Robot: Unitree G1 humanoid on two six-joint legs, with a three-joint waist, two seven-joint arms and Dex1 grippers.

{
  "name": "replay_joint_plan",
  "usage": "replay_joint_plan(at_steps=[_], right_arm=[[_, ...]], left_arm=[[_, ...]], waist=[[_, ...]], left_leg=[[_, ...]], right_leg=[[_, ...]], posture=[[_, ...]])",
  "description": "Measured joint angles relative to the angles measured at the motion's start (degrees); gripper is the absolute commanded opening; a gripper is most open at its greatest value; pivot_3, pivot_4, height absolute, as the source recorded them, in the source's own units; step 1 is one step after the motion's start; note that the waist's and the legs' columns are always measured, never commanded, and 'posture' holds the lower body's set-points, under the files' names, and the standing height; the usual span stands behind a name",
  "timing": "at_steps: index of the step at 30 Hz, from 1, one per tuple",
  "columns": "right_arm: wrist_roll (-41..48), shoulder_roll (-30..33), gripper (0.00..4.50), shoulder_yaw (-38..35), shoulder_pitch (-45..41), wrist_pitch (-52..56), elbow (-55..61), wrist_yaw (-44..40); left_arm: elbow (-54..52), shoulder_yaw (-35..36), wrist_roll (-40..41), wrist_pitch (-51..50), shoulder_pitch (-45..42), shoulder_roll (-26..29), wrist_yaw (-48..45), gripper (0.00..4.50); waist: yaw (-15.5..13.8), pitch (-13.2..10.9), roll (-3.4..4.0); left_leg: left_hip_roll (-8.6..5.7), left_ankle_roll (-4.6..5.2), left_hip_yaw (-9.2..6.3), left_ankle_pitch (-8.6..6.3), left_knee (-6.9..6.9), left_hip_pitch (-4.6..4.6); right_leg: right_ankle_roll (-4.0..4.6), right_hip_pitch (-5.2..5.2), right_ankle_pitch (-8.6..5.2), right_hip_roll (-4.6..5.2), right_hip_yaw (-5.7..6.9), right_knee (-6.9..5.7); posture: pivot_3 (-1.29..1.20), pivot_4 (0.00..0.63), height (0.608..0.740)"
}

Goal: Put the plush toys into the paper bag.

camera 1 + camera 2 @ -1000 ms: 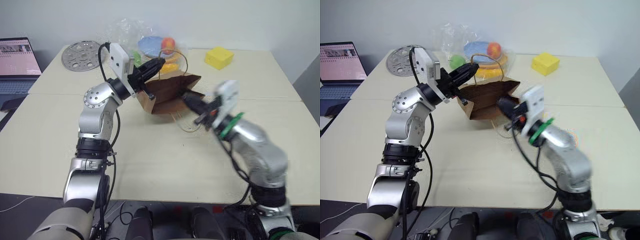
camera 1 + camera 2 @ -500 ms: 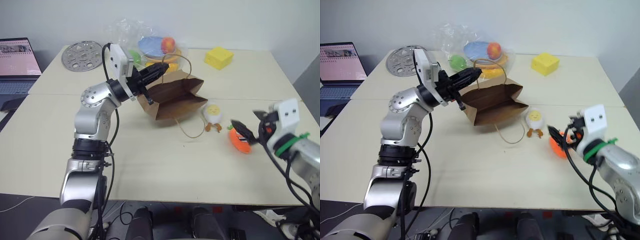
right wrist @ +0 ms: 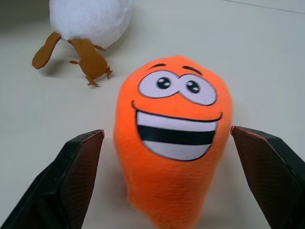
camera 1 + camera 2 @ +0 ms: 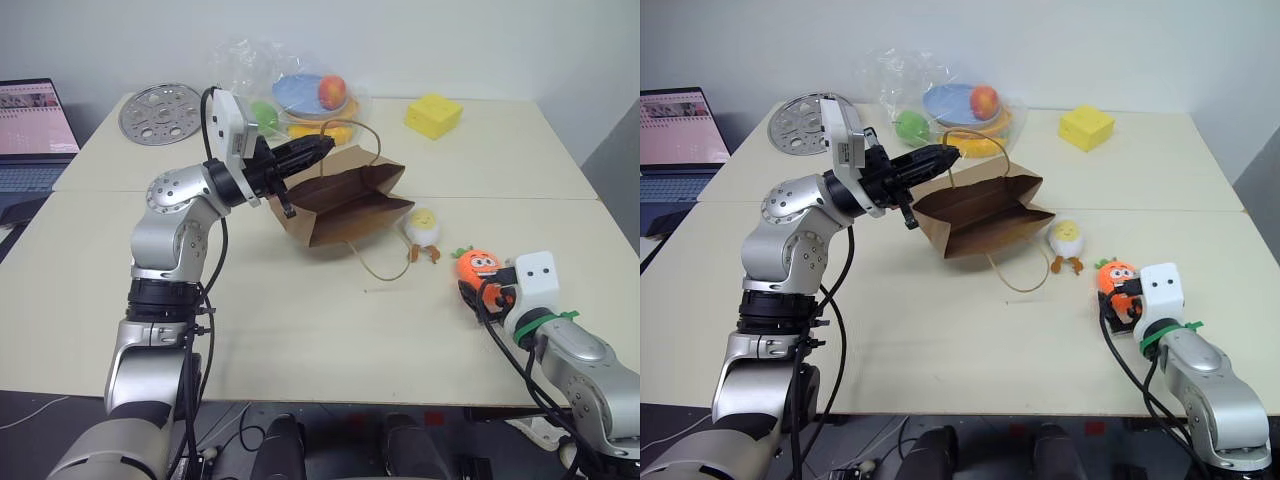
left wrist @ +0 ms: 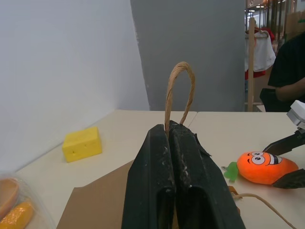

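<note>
The brown paper bag [image 4: 345, 195] lies on its side mid-table, mouth tipped up. My left gripper [image 4: 322, 146] is shut on its upper string handle [image 5: 178, 81], which loops up from between the fingers. The white-and-yellow egg plush [image 4: 424, 227] sits just right of the bag. Further right lies the orange carrot plush [image 4: 478, 265], grinning face up. My right gripper [image 3: 167, 131] is low on the table, open, one finger on each side of the carrot [image 3: 174, 138] with gaps showing. The egg's orange feet [image 3: 88, 59] show beyond it.
A clear plastic bag [image 4: 290, 90] with fruit and a blue plate stands at the back. A yellow block [image 4: 433, 115] is back right, a perforated metal disc [image 4: 158, 110] back left and a laptop [image 4: 28, 120] far left. A person's dark sleeve [image 5: 286, 67] shows beyond the table.
My right arm swung away from the bag's mouth, right and down to the table, and its jaws opened around the carrot. The left gripper kept its hold on the bag.
</note>
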State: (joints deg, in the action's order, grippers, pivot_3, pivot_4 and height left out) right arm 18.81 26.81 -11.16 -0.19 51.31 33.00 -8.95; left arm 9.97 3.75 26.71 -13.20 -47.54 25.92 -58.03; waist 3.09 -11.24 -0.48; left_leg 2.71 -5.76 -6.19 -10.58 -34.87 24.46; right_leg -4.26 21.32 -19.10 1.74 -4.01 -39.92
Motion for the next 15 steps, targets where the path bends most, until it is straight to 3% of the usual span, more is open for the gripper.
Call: replay_joint_plan(at_steps=[10,15], right_arm=[[-1.9,-0.7,0.15,-0.1,0.5,-2.5,-1.2,-0.2],[2.8,0.6,0.00,-0.6,-6.6,-2.6,1.2,-5.5]], left_arm=[[0.0,0.0,-0.3,1.0,0.0,-0.4,-0.1,0.00],[1.0,0.0,-0.5,1.6,-0.1,-0.8,-0.2,0.00]], waist=[[0.0,0.0,0.00],[0.3,0.0,0.02]], left_leg=[[0.00,0.00,0.01,0.00,-0.02,0.00],[0.00,0.00,0.03,0.00,-0.02,-0.02]], right_leg=[[0.00,-0.01,0.00,0.00,-0.01,-0.01],[0.00,0.00,0.00,0.00,-0.02,-0.04]], posture=[[0.00,0.150,0.740],[0.00,0.150,0.740]])
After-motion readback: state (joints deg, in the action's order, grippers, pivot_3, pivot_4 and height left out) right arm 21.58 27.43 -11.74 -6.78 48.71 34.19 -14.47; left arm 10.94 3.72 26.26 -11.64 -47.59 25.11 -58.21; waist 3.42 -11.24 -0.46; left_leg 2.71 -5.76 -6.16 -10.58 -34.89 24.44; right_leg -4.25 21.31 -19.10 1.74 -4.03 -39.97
